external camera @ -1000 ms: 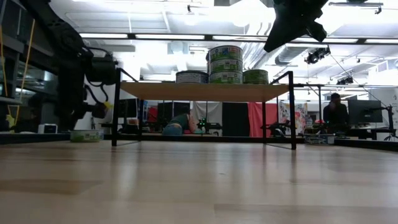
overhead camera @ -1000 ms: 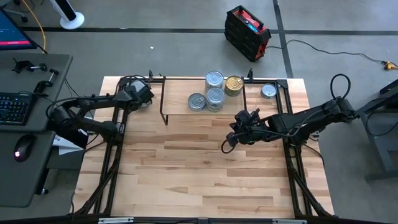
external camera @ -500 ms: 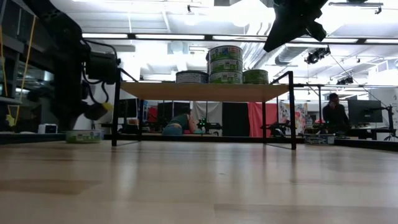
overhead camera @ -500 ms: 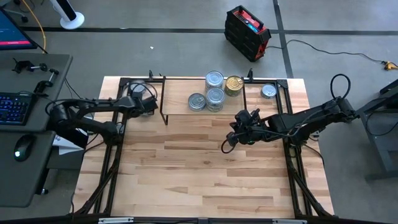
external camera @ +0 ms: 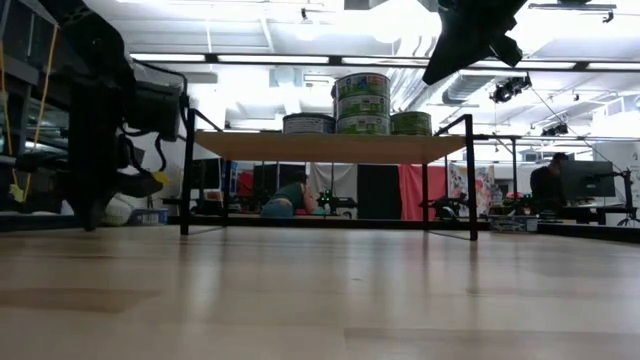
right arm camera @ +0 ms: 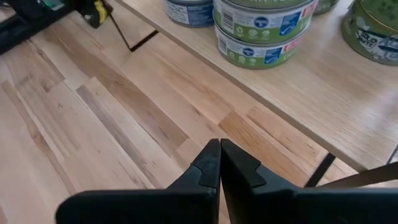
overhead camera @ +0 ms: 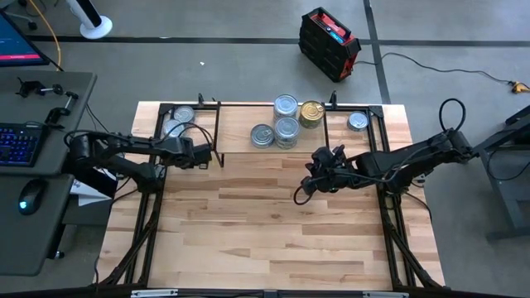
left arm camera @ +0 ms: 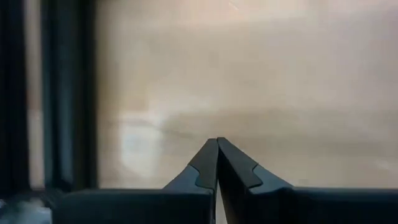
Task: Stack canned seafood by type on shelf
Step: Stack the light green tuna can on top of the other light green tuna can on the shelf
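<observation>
The three-high stack of tins [overhead camera: 286,129] near the middle of the shelf [overhead camera: 240,139] is the weak point: judging from how close its neighbours stand, a tin brought in off-centre could nudge it and tip the top tin off the front edge. A single silver tin [overhead camera: 262,135] sits just left of the stack, another stack [overhead camera: 285,106] and the gold tin [overhead camera: 311,112] stand toward the back edge.

The right gripper [overhead camera: 308,184] hangs just in front of the shelf's front edge, fingers pressed together, holding nothing. The left gripper [overhead camera: 185,161], likewise closed and empty, sits by the shelf's left front leg. Two loose tins [overhead camera: 178,121] lie at the table's back-left corner behind it, and one tin [overhead camera: 357,121] lies near the back-right corner.
</observation>
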You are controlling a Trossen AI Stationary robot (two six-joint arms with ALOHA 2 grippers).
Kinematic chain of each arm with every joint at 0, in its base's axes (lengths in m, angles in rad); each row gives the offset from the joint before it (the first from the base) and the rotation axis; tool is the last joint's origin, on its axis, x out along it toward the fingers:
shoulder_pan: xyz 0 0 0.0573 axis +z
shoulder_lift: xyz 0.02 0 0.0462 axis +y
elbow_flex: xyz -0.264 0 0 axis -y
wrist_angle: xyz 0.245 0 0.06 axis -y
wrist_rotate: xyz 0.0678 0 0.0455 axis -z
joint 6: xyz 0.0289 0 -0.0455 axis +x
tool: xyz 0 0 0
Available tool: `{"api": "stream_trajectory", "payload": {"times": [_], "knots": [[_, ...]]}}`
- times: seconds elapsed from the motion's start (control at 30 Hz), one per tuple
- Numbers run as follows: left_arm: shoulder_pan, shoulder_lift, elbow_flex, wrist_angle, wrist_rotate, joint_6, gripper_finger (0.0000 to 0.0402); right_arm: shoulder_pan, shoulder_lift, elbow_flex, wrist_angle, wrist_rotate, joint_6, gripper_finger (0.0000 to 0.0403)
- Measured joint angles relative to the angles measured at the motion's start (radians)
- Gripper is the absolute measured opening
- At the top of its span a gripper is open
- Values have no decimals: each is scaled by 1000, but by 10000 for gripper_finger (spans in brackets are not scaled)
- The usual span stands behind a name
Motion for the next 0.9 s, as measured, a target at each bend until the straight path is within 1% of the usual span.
{"api": "stream_trajectory", "payload": {"times": [0.07, 0.27, 0.33, 0.43, 0.5, 0.57, 0.7, 0.8, 0.83, 0.9], "knots": [[-11, -18, 11, -11, 18, -1, 0, 0, 6, 0, 4, 0, 0, 0], [-33, -32, 53, -20, -13, 2, 0, 0, 15, -1, 8, -8, -11, 0], [-27, -33, 89, -53, -63, 19, 0, 0, 16, -1, 10, -14, -10, 0], [5, -34, 151, -87, -191, 84, 0, 0, 17, -1, 12, -16, -10, 0], [51, -34, 179, -70, -258, 169, 0, 0, 17, -1, 13, -19, -10, 0], [116, -34, 184, -24, -276, 269, 0, 0, 17, -1, 17, -19, -8, 0], [251, -34, 172, 47, -272, 434, 0, 0, 17, -1, 16, -21, -3, 0], [323, -34, 166, 76, -270, 569, 0, 0, 17, -1, 16, -24, 0, 0], [341, -34, 161, 90, -262, 630, 0, 0, 17, -1, 16, -24, 1, 0], [371, -34, 149, 129, -211, 767, 0, 0, 17, -1, 16, -24, 6, 0]]}}
